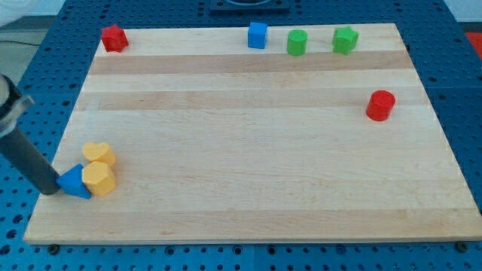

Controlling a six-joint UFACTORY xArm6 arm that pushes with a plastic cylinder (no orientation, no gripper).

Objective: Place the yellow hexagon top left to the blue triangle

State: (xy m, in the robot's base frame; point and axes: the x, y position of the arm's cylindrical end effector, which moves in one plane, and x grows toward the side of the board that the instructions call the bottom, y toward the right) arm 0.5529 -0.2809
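The blue triangle (pixel 73 182) lies near the board's left edge, low in the view. Two yellow blocks are near it. One yellow hexagon (pixel 99 179) sits right against its right side. The other yellow block (pixel 99 154) sits just above that one, at the triangle's upper right. My rod comes in from the view's left, and my tip (pixel 53 190) rests at the board's left edge, touching the triangle's left side.
A red block (pixel 114 38) sits at the board's top left corner. A blue cube (pixel 257 35), a green cylinder (pixel 297 42) and a green block (pixel 345 40) line the top edge. A red cylinder (pixel 381 105) stands at the right.
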